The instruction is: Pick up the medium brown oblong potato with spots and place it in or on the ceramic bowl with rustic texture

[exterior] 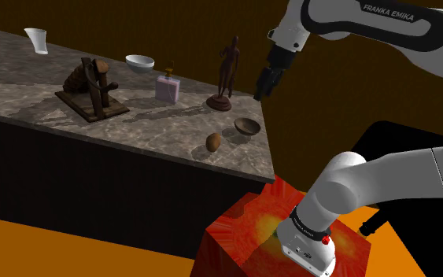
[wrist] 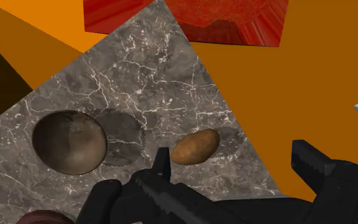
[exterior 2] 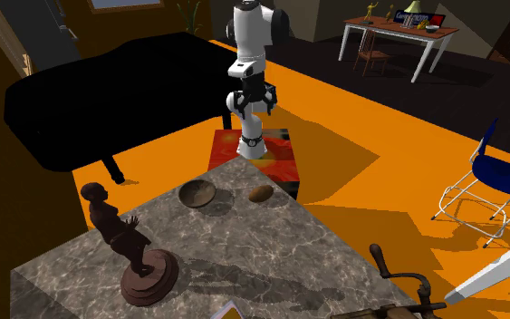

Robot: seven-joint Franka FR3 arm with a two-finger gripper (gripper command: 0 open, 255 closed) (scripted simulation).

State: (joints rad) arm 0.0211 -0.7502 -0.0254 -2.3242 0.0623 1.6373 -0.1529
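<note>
1. The gripper [wrist: 234, 159] is hanging high above the bowl [wrist: 69, 142] and off to one side of it. Its jaws are standing wide apart, with nothing between them.
2. The potato [wrist: 195, 146] is lying on its side on the marble counter [wrist: 139, 83]. It is sitting just beside the bowl without touching it, between the bowl and a counter edge.
3. The step in hand is looking like the reach, with the arm needing to come down over the potato rather than the bowl.
4. To be doing this well, the fingers should be straddling the potato's short width, not its length, so the rounded skin is not slipping out.
5. Descending straight should be keeping the finger nearer the bowl off its rim. A sideways nudge away from the bowl is risking a roll off the counter.
</note>
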